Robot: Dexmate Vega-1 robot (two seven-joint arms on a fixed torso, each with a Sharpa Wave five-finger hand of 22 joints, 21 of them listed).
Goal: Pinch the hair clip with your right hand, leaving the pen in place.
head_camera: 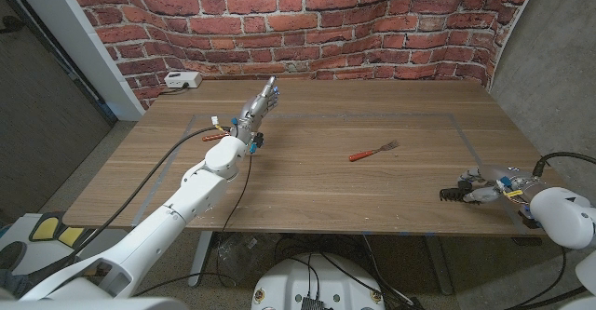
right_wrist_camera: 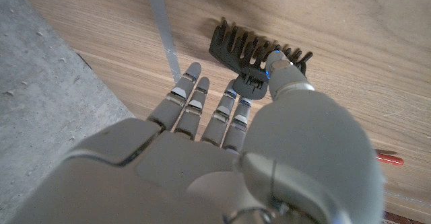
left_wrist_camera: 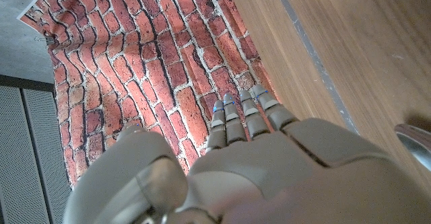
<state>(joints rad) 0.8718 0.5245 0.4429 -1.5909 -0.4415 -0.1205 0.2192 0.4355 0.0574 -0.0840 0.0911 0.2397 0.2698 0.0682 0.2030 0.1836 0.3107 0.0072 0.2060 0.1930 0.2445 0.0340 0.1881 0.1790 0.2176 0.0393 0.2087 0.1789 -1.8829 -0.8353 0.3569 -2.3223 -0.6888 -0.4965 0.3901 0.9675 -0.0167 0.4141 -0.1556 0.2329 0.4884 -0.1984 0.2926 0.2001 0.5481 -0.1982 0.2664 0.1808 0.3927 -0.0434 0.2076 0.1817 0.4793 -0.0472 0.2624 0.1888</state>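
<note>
Looking at the head view, we see our right hand (head_camera: 491, 188) at the near right edge of the wooden table (head_camera: 317, 175), with the black hair clip (head_camera: 455, 195) sticking out from it toward the table's middle. From the right wrist view, the right hand (right_wrist_camera: 222, 150) has its thumb on the clip's lever end and the other fingers (right_wrist_camera: 195, 96) stretched out straight beside it; the hair clip (right_wrist_camera: 252, 52) has its teeth pointing away from the palm. Thumb touches the clip, but we can't tell whether it is actually pinched between thumb and a finger or just touched. We see no pen; what lies mid-table is a fork with a red handle (head_camera: 373, 150), well apart from the clip, and a red tip (right_wrist_camera: 389, 159) shows at the edge of the right wrist view. Our left hand (head_camera: 258, 105) is stretched out toward the far side of the table, fingers extended and close together, holding nothing; the left wrist view shows its fingers (left_wrist_camera: 246, 113) straight, pointing at the brick wall (left_wrist_camera: 148, 69). A white box (head_camera: 182, 81) sits at the far left corner of the table, and a small red and yellow object (head_camera: 216, 131) lies beside the left forearm, too small for us to identify.
</note>
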